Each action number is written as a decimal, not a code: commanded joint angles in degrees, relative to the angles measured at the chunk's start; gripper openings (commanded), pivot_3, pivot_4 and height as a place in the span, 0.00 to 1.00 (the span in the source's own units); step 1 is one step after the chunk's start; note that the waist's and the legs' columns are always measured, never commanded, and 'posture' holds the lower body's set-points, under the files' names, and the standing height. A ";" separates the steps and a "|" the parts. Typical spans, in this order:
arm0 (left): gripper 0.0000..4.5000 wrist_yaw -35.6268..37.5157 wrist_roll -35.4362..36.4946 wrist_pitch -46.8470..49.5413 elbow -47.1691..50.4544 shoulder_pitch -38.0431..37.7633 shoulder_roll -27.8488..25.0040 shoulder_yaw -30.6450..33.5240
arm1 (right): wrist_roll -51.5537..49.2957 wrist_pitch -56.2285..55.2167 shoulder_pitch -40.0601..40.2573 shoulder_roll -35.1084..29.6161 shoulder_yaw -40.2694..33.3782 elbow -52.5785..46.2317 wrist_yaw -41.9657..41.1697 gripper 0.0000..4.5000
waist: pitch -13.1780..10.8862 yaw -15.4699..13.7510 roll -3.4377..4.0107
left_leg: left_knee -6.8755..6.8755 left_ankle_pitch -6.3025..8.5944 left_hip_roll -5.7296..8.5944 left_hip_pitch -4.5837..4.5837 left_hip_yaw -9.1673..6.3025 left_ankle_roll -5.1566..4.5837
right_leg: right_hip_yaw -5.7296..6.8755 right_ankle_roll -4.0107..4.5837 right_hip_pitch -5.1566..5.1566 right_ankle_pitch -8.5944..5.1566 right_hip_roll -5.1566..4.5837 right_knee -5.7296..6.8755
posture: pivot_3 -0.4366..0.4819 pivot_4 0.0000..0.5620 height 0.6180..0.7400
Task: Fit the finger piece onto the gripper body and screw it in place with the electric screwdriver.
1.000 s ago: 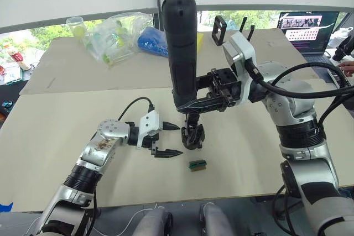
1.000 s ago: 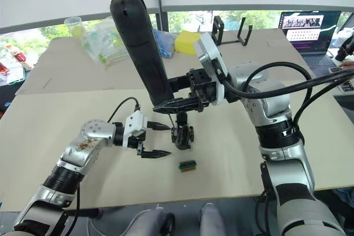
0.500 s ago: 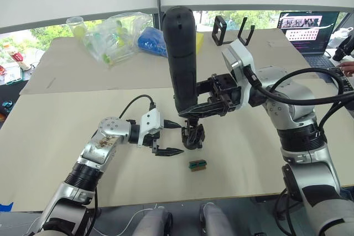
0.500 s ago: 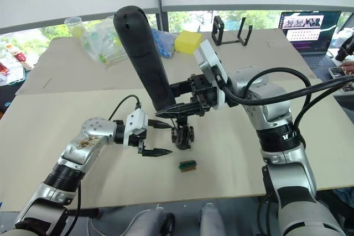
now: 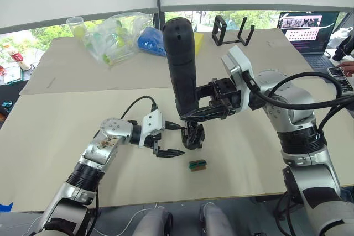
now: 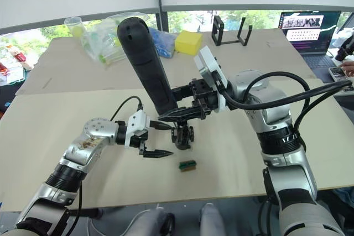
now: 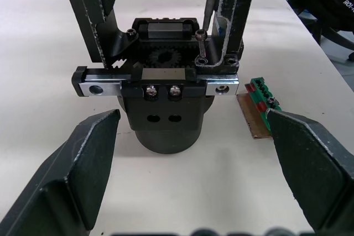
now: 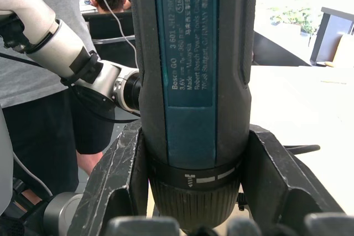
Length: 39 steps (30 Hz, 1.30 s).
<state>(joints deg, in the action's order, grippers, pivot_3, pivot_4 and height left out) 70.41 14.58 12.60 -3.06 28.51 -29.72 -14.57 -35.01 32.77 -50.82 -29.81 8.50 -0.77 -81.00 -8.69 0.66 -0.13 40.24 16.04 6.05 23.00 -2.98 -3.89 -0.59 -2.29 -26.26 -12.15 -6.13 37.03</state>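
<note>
beige table [image 5: 61, 131] carries the work, with two robot arms over it, one from each side. at the left the left gripper [image 5: 171, 139] lies low on the table with its two black fingers spread open, holding nothing, pointing at the one gripper body [image 5: 193, 135] just beside it. in the left wrist view that gripper body [image 7: 166, 89] stands upright on its round base between the two open fingertips, with two black fingers rising from its top rail; whether one of them is the finger piece cannot be told. a thin metal bit comes down to a screw at its top. one small green block [image 5: 197, 164] lies on the table near the gripper body, apart from it. right of the body, the right gripper [image 5: 202, 115] is clamped around the lower end of the one electric screwdriver [image 5: 182, 64], which stands nearly upright above the gripper body. farther back lie one clear plastic bag [image 5: 113, 37], one yellow block [image 6: 188, 41], one black stand [image 5: 232, 30] and, at the far right, one laptop [image 5: 307, 29].
</note>
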 commanded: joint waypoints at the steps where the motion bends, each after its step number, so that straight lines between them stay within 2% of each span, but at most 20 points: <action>1: 1.00 0.19 -0.14 -1.31 0.93 0.28 -0.19 0.23 | -1.19 -1.22 -0.59 0.42 -1.40 -2.65 -0.08 0.43 | 0.00 0.00 0.00 | 0.00 0.00 0.00 0.00 0.00 0.00 | 0.00 0.00 0.00 0.00 0.00 0.00 | 0.48 0.27 0.98; 39: 1.00 -0.06 -0.52 -1.45 1.39 -0.27 0.00 0.57 | 1.08 -3.50 -0.76 0.48 -1.13 -1.22 -1.76 0.43 | 0.00 0.00 0.00 | 0.04 0.00 0.00 0.00 0.00 0.00 | 0.00 0.00 0.00 0.00 0.01 0.03 | 0.48 0.27 0.98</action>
<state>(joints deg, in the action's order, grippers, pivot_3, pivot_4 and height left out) 70.35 13.62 12.51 -3.00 28.03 -29.73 -14.56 -32.91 30.99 -50.80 -29.19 8.58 -0.65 -82.32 -8.69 0.67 -0.14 40.28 16.05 6.05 23.00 -2.99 -3.90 -0.58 -2.29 -26.26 -12.15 -6.12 37.06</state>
